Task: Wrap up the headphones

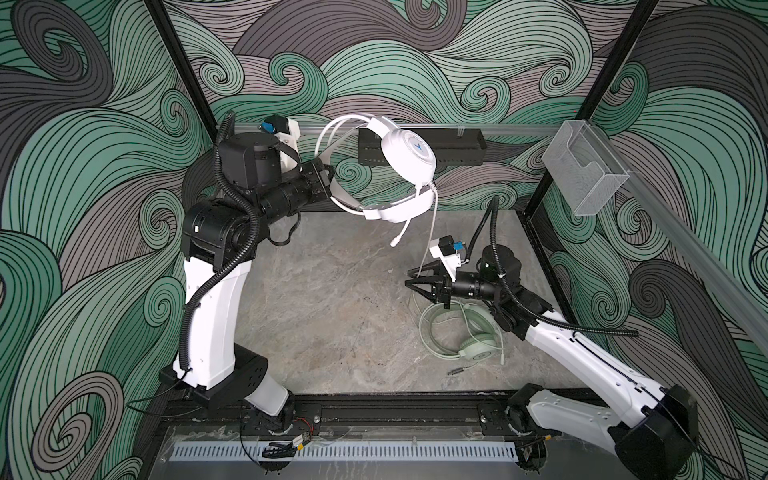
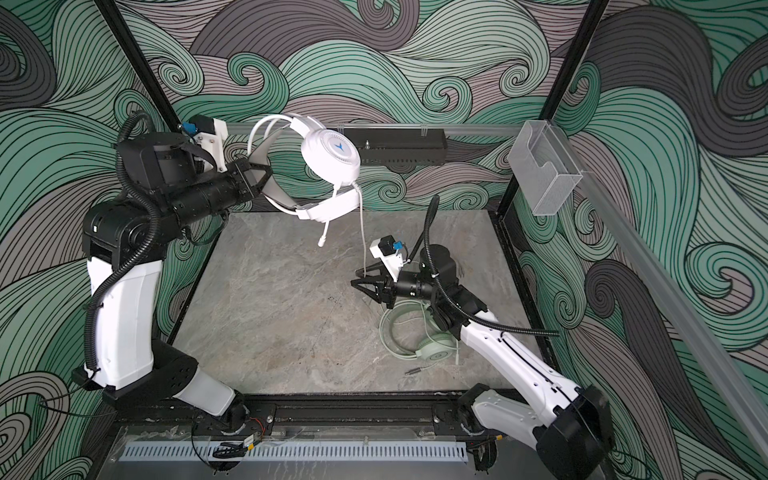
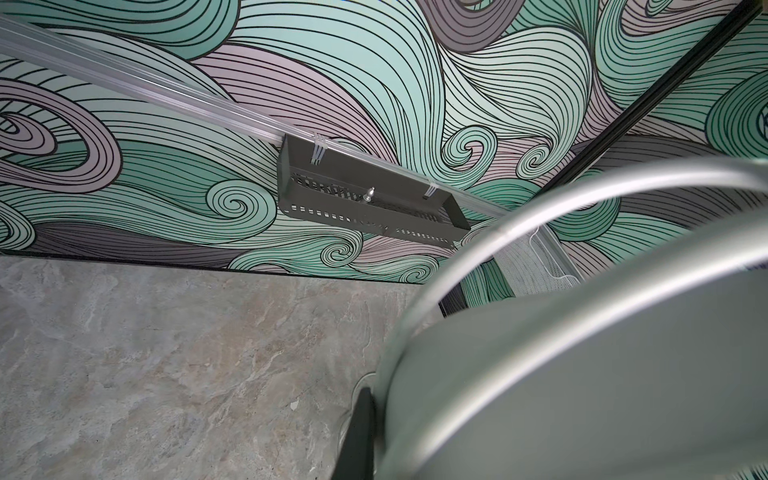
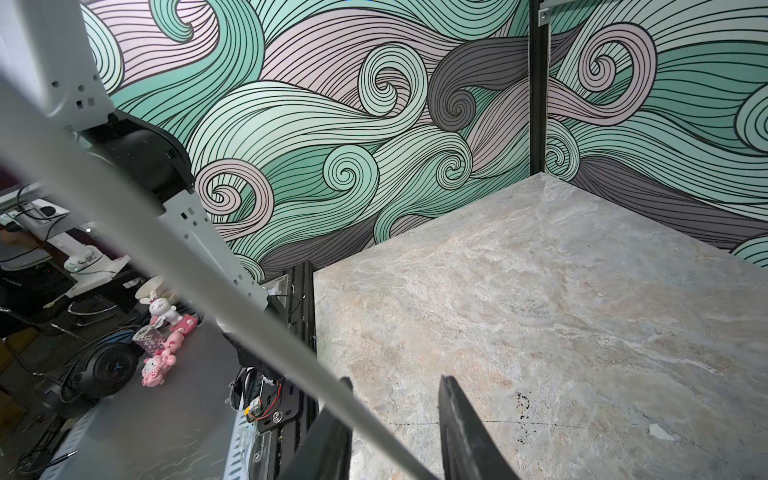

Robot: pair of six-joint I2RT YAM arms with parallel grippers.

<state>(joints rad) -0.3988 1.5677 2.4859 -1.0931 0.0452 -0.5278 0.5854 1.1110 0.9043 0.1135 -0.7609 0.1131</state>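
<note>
The left gripper (image 1: 330, 183) is pressed together on the headband of the white headset (image 1: 409, 156). It holds the headset high above the surface (image 1: 332, 311) near the back wall, with the boom mic dangling. Lower down, the right gripper (image 1: 408, 278) has its jaws parted. The white cable (image 1: 432, 224) hangs from the headset and runs between them, close against one finger in the right wrist view, not yet pinched. Under the right arm, the mint green headset (image 1: 473, 349) lies on the surface with its cable in loose loops and its plug (image 1: 455, 371) free. I judge the wrapping barely begun: no turn of cable shows on the white headset, and the green one looks unwrapped too.
</note>
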